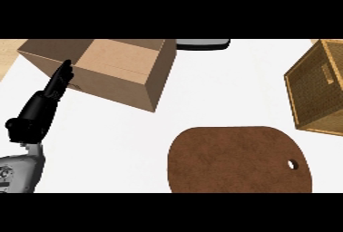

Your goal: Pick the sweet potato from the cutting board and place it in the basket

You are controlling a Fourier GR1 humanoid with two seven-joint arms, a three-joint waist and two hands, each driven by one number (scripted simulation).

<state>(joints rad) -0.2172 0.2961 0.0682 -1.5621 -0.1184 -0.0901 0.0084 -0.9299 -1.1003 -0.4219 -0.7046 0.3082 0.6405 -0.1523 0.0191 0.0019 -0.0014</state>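
1. My left hand [41, 106] shows at the left of the view, well to the left of the cutting board [237, 158] and a little farther back than it. Its fingers [61, 74] are straight and close together, pointing up and away from me. It holds nothing.
2. The fingertips lie against the near left face of the cardboard box [117, 68], though I cannot tell whether they touch it or only overlap it in the view.
3. The cutting board is a rounded dark brown slab with a small hole near its right edge. Its top is bare.
4. I cannot see the sweet potato anywhere, so I cannot tell where it lies relative to my hand.
5. The basket [318, 88], woven and tan, stands behind and to the right of the cutting board, partly cut off by the right edge. What shows of its inside holds no sweet potato.
6. My right hand is out of view.
7. A dark, flat thing [201, 43] peeks out behind the box, far beyond the cutting board.
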